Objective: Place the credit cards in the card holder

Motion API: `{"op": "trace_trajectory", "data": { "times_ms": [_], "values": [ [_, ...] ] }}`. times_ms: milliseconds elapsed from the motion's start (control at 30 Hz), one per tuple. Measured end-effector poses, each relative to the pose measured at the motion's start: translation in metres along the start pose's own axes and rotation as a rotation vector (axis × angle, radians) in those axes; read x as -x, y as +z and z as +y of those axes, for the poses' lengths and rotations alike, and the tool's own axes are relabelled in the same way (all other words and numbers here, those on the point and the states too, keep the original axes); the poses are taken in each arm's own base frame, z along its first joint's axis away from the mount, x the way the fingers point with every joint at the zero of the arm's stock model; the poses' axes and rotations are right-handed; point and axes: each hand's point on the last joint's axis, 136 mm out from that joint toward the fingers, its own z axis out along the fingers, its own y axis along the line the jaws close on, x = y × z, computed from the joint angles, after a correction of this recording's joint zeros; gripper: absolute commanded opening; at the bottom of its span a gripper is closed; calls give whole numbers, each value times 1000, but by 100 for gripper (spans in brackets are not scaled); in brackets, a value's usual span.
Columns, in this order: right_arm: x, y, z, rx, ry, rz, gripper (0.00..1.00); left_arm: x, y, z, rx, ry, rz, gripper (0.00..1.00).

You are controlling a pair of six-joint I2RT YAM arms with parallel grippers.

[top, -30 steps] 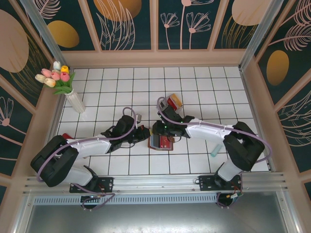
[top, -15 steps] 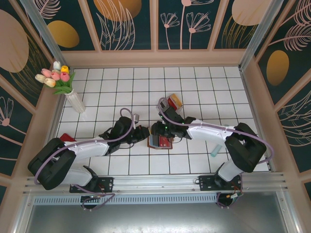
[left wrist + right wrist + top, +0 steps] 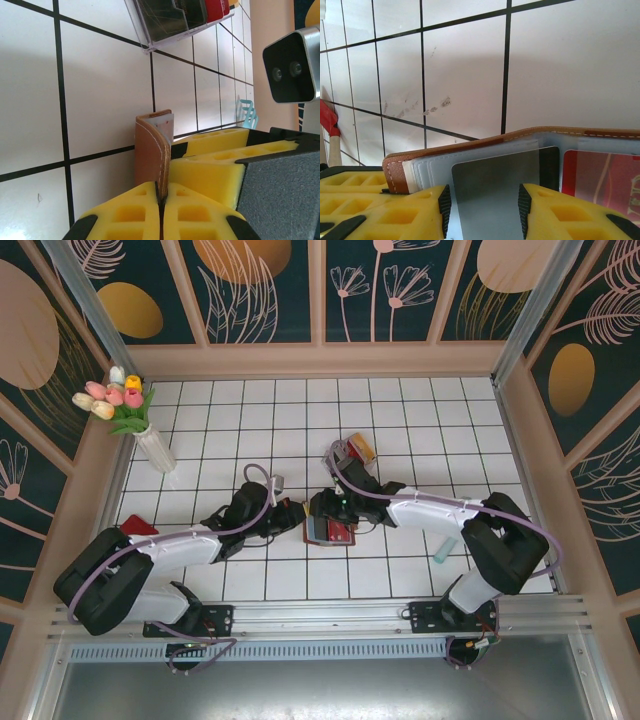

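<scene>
Top view: both arms reach in to the middle of the white tiled table [image 3: 250, 410], with the left gripper [image 3: 293, 512] and right gripper [image 3: 322, 510] close together at the card holder [image 3: 332, 533], which lies open just right of centre. A clear tray [image 3: 358, 450] of coloured cards sits just behind the right gripper, a tulip vase [image 3: 152, 445] stands at the far left, and a red spatula [image 3: 138, 526] pokes out by the left arm. Left wrist view: the yellow fingers [image 3: 125, 220] are pressed together on the brown leather edge of the card holder [image 3: 150, 150] - pinched tight, flap standing upright off the tiles, with the clear tray at the top of the frame. Right wrist view: the card holder's sleeves lie open and a grey card [image 3: 495, 195] sits between the two black pads [image 3: 445, 202] - fingers set narrow, one either side of the card, cannot tell if they actually squeeze it. The card's far end overlaps the clear sleeve. A red slotted card [image 3: 600, 180] sits in the pocket to the right
</scene>
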Motion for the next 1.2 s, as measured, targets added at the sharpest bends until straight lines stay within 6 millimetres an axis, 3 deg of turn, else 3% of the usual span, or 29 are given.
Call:
{"op": "trace_trajectory", "data": {
  "times_ms": [400, 600, 700, 833, 1000, 1167, 1200],
  "values": [
    [-4, 13, -14, -91, -10, 20, 40, 0, -4, 8, 11, -24, -14, 1],
    [-2, 7, -37, -229, -30, -8, 37, 10, -14, -2, -24, -19, -56, 1],
    [1, 1, -44, -277, -43, -21, 38, 12, -15, -5, -30, -16, -65, 3],
    [9, -11, -40, -281, -55, -63, 40, 12, -15, -5, -31, -15, -65, 13],
    [30, -30, -38, -266, -68, -135, 42, 12, -9, 8, 35, -11, -54, 15],
    [88, -62, -43, -297, -104, -252, 43, 9, -2, 31, 124, -27, -41, 31],
    [104, -68, -43, -316, -125, -280, 43, 9, -3, 35, 142, -27, -45, 38]
  ]
}}
